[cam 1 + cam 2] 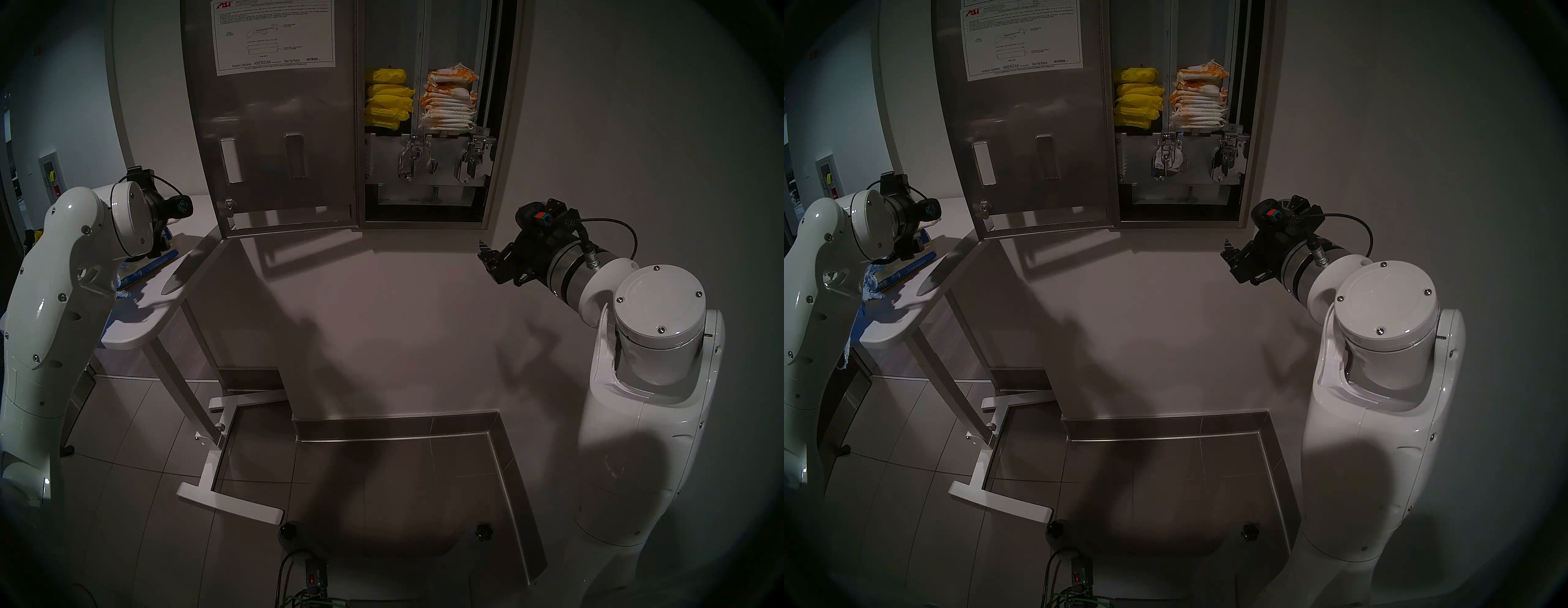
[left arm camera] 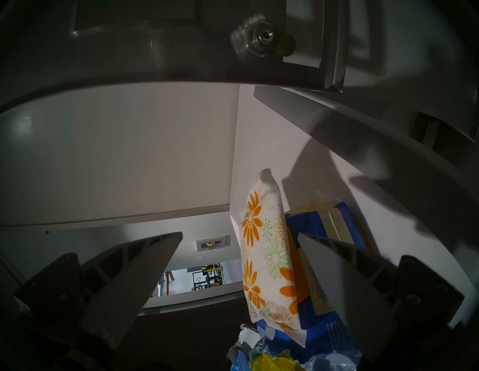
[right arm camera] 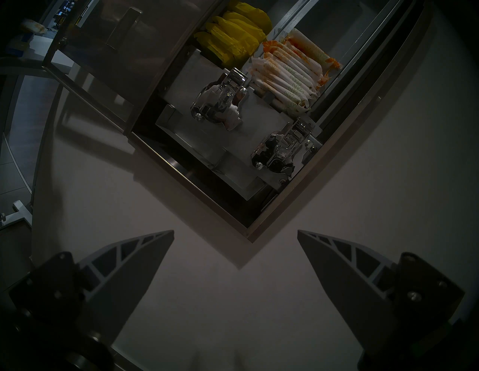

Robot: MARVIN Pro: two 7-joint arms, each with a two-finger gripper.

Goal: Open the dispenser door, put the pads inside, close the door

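Far left: left gripper [image 2: 239, 235] over the white side table [image 1: 140, 322], jaws spread wide, nothing between them. Just beside its fingertips, one daisy-print pad [image 2: 267, 248] lying on a torn blue-and-yellow bag [image 2: 329, 228] on that table; pad not gripped. Next over: dispenser door [image 1: 271, 127] swung fully open to the left, steel back facing out, white instruction sheet [image 1: 273, 36] stuck near its top, lock [image 1: 229, 206] at the lower corner. Right of the door: open cabinet, yellow packets [image 1: 388, 99] stacked in the left column, more daisy-print pads [image 1: 449, 102] stacked in the right column, two chrome levers [image 1: 413, 159] below the stacks. Further right: right gripper [image 1: 488, 259] below the cabinet's lower right corner, close to the bare wall, pointing roughly level, jaws wide apart, empty. Far right: white upper segments of the right arm [image 1: 653, 322].
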